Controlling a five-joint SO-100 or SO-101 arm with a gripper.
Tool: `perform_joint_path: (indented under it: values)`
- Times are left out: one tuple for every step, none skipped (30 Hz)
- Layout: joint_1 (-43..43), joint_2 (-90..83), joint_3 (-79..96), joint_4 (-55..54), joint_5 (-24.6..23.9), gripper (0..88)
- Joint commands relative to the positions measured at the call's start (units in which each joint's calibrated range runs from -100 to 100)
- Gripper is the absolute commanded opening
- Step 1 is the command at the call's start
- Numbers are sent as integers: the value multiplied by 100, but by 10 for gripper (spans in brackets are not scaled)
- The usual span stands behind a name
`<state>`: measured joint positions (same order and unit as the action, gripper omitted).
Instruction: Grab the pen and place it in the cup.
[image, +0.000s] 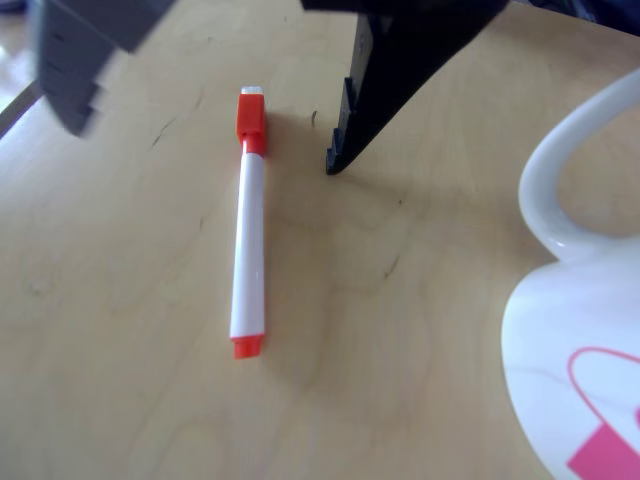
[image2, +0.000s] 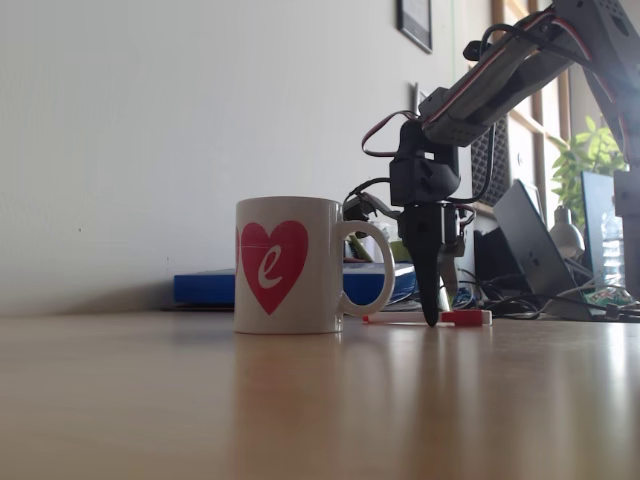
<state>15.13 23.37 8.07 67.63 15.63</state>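
Squarely pen (image: 249, 222) between gripper (image: 205, 140) fingers.

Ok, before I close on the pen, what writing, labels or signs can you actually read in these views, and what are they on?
"e": a white lowercase letter inside the red heart on the cup, read in the fixed view.
Pink-red graphic on the cup in the other view: cropped, no letter readable.
Pen: no print visible on barrel or cap.
Framed picture on the wall: too small to read.
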Motion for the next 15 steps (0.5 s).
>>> perform_joint_path:
  values:
    - [-40, 20, -177, -135, 50, 367]
    - [-57, 28, -214, -186, 50, 358]
    - [-65, 28, -232, -255, 50, 358]
    - [-65, 28, -250, -290, 50, 362]
    - [-74, 28, -286, -307, 50, 364]
    - [-74, 45, -340, -307, 50, 364]
    - [-90, 86, -422, -307, 50, 364]
    - [-115, 95, -512, -307, 29, 364]
    - [-124, 111, -567, -307, 29, 358]
    - [-124, 111, -567, -307, 45, 358]
    - [-124, 111, -567, -307, 50, 358]
    - [-124, 111, -567, -307, 50, 358]
    - [-124, 111, -576, -307, 50, 357]
    - [-124, 120, -576, -307, 50, 356]
    - [-124, 120, -585, -307, 50, 345]
